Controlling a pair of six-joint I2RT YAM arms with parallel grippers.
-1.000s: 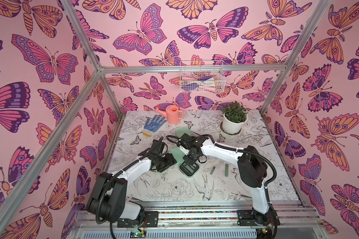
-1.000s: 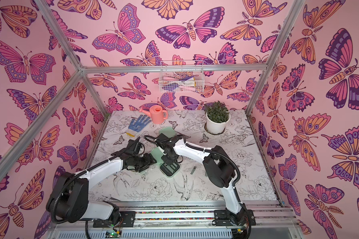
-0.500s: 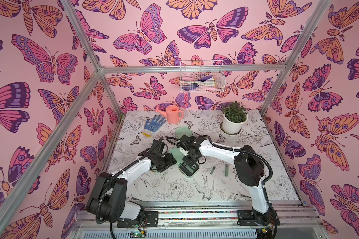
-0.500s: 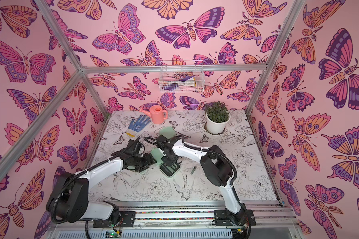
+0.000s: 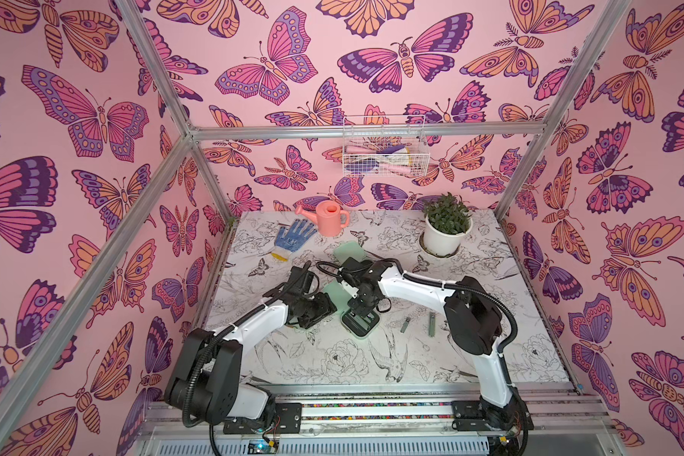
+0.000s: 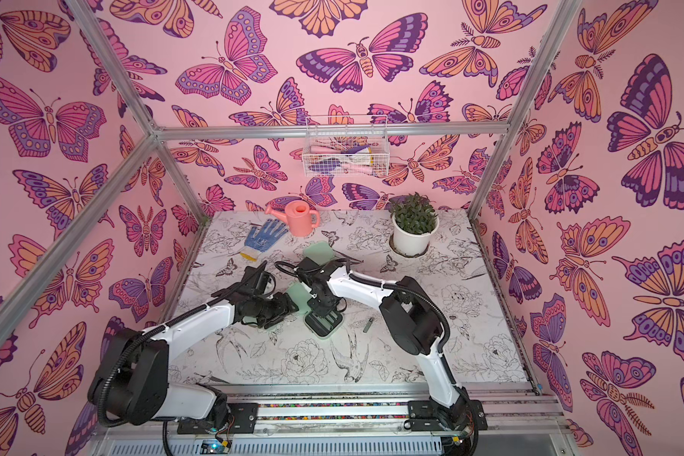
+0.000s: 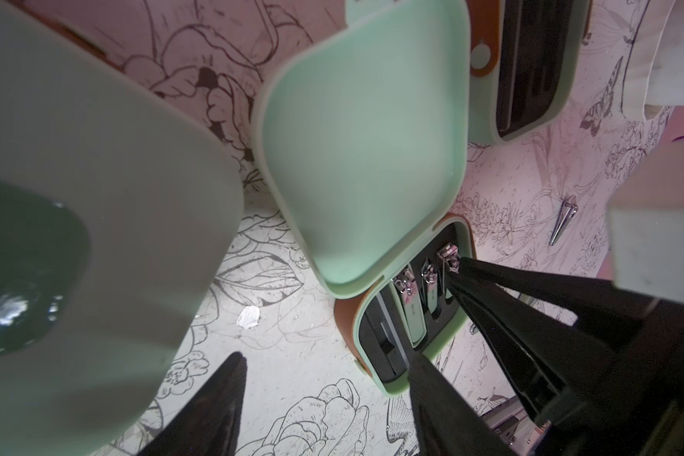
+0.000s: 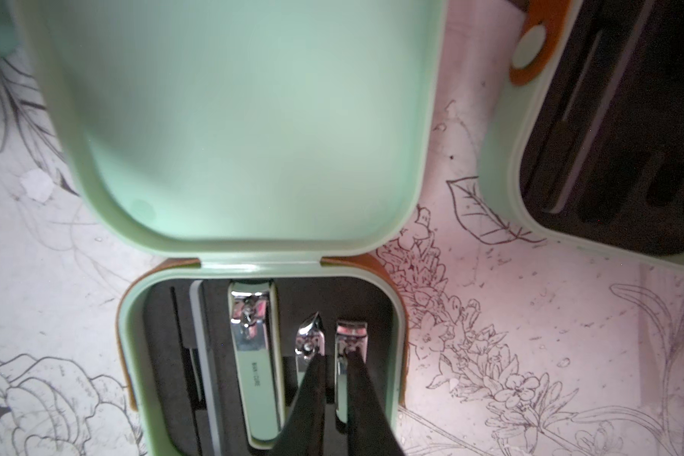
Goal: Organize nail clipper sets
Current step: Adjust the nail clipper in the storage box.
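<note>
Right gripper (image 8: 334, 363) slightly open at small clipper (image 8: 351, 335), inside case (image 8: 126, 339)

Blue dotted glove (image 5: 294, 237) beside pink watering can (image 5: 329, 218), potted plant (image 5: 447, 223) apart, wire basket (image 5: 386, 170) on back wall.

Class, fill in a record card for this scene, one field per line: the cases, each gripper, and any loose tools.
Open case: lid up; tray holds large clipper, pointed clipper, file
Right gripper: slightly open over small clipper, at the tray's end slot
Left gripper: open, holding nothing, beside the open case
Second case: open, slots mostly empty
Loose tools: two on the table, near the right arm
</note>
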